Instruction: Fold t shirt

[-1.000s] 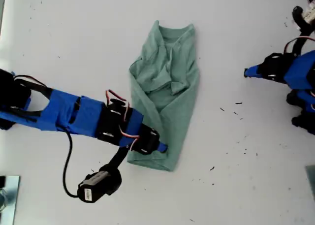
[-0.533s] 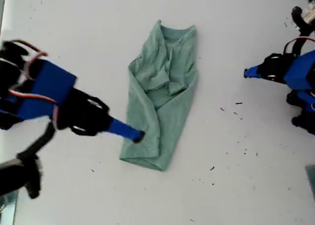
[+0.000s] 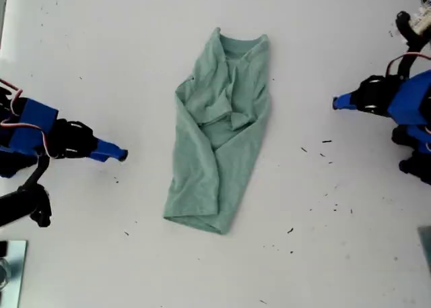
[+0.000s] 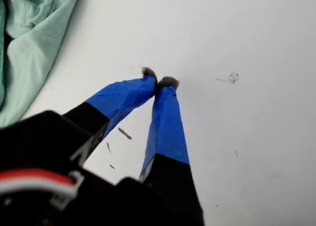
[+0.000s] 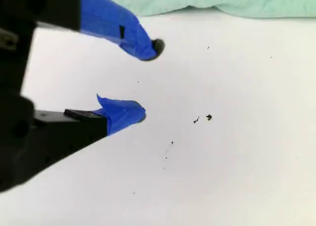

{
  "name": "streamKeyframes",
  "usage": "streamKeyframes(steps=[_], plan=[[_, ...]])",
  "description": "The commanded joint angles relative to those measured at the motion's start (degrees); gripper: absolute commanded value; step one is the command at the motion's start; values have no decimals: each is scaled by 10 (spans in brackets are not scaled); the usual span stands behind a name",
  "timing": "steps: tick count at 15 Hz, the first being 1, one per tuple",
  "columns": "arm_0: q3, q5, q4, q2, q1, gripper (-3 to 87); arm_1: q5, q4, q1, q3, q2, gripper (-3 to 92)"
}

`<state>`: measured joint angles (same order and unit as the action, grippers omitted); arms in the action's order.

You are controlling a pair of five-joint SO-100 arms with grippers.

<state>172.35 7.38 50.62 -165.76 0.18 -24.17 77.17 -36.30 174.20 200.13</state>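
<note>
The pale green t shirt (image 3: 219,133) lies crumpled in a long narrow strip on the white table, neckline at the far end. My first gripper (image 3: 121,154) is shut with nothing in it, resting at the exterior view's left, well apart from the cloth; its wrist view shows the blue fingertips (image 4: 158,80) pressed together and a piece of the t shirt (image 4: 29,38) off to one side. My second gripper (image 3: 337,102) sits at the exterior view's right, open and empty (image 5: 149,81), with the t shirt's edge (image 5: 222,1) some way ahead of it.
The white table (image 3: 135,45) carries small dark specks (image 3: 326,141) towards the exterior view's right. A black camera on a cable (image 3: 27,203) hangs from the arm at the exterior view's left. A metallic object (image 3: 10,264) sits in that view's lower left corner.
My first gripper was at the t shirt's lower hem; it let go and drew back to the exterior view's left. The hem shifted slightly that way. The second arm stayed still.
</note>
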Motion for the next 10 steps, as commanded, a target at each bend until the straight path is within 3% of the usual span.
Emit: streamKeyframes(steps=[1, 3, 5, 6, 8, 10], plan=[[-11, 19, 27, -37, -12, 201, 23, 3, 28, 33, 7, 39], [-189, 22, 125, 35, -8, 197, 105, 11, 127, -68, -30, 175], [-496, 21, 272, 246, 14, 211, 171, -1, 249, -385, -374, 292], [-631, 4, 312, 343, 27, 218, 187, 40, 305, -584, -563, 329], [-758, -30, 336, 481, 40, 233, 196, 85, 370, -855, -803, 348], [-769, -44, 299, 567, 56, 247, 200, 76, 410, -979, -949, 342]])
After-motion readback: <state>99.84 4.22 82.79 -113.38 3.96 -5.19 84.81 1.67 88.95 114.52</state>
